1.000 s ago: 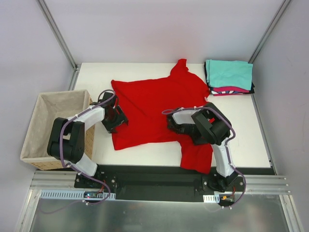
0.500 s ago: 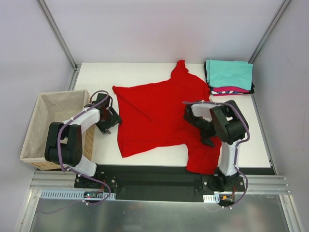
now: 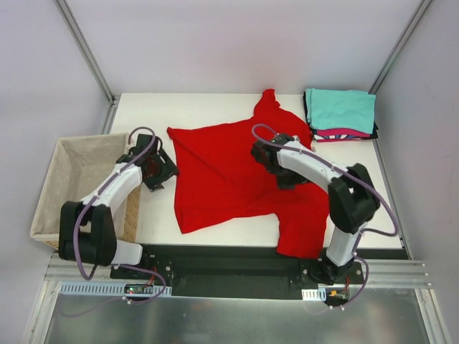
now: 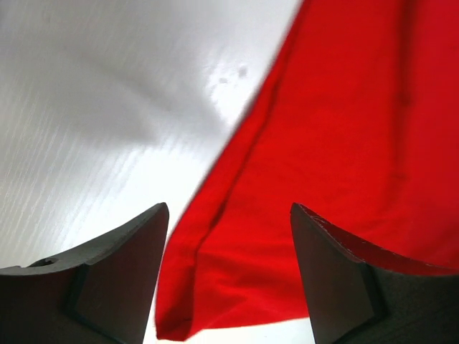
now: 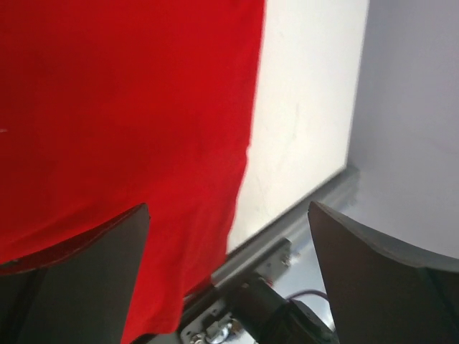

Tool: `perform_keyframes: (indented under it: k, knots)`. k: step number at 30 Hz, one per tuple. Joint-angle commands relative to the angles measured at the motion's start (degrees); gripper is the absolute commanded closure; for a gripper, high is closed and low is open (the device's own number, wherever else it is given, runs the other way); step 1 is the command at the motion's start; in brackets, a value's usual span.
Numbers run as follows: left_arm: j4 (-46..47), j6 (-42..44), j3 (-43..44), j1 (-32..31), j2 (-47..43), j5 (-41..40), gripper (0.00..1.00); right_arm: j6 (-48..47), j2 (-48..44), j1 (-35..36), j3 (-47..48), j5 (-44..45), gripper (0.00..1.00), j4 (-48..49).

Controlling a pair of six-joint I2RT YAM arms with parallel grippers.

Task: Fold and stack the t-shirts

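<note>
Where the white table [image 3: 208, 107] stretches before the two arms, one red t-shirt [image 3: 229, 179] lies spread out, unfolded and creased. One sleeve points toward the far edge and its right part reaches the near edge by the right arm's base.

- Folded stack [image 3: 341, 118], far right corner: teal t-shirt [image 3: 341, 107] on top, with the edges of a magenta-pink t-shirt [image 3: 337, 133] and a black t-shirt [image 3: 307, 115] showing beneath.
- Left gripper [image 3: 153, 169]: fingers [image 4: 115, 265] parted, clamping nothing. It sits just beside the red shirt's left edge, which shows in the gap in the wrist view.
- Right gripper [image 3: 276, 159]: jaws spread wide and empty, over the shirt's right half.
- Wicker basket [image 3: 72, 179]: beige lining, left of the table, beside the left arm.
</note>
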Motion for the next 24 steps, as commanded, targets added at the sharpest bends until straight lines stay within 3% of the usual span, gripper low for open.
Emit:
perform_keyframes:
  k: [1,3,6,11,24]
  knots:
    - [-0.23,3.84,5.27,-0.51,-8.01,3.30,0.31,-8.33,-10.76,2.03,5.49,-6.25,0.03,7.79]
    - [-1.28,6.03,7.11,-0.51,-9.43,5.76,0.30,-12.46,-12.10,2.12,5.85,-13.97,0.03,12.48]
    - [-2.69,6.57,8.44,-0.69,-9.61,11.47,0.30,-13.88,-10.45,2.30,8.48,-18.05,0.03,16.10]
    - [-2.17,4.29,9.15,-2.35,-5.84,15.26,0.30,-14.06,-6.92,3.00,9.38,-18.23,0.03,16.01]
    - [2.76,2.97,9.23,-7.10,12.01,13.95,0.33,-15.21,-12.19,2.65,4.80,-15.78,0.03,18.57]
